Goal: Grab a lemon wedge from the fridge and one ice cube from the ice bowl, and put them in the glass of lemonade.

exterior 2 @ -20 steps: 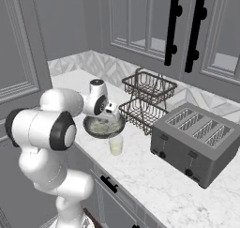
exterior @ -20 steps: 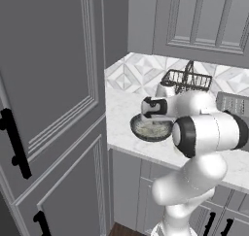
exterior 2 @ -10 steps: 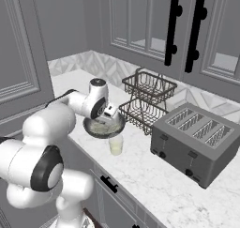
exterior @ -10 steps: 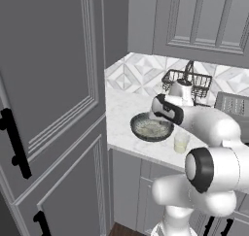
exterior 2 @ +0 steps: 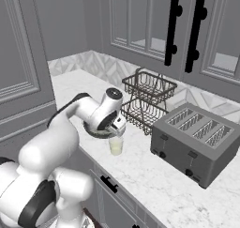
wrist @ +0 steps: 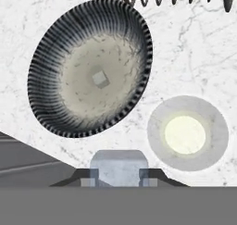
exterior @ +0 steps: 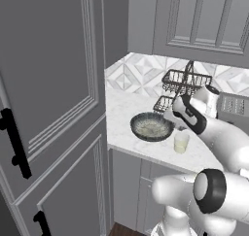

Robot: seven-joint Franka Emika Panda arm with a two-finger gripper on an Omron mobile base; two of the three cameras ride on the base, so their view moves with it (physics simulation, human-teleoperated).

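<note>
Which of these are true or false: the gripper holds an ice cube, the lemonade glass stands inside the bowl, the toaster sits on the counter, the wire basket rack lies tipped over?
1. The gripper holds an ice cube. True: a pale block sits between its tips.
2. The glass of lemonade stands inside the ice bowl. False: it stands beside the bowl, on the counter.
3. The toaster sits on the counter. True.
4. The wire basket rack lies tipped over. False: it stands upright.

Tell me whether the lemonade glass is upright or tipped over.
Upright. The lemonade glass stands on its base on the marble counter beside the ice bowl; the hand view looks straight down into its round, pale yellow drink.
</note>
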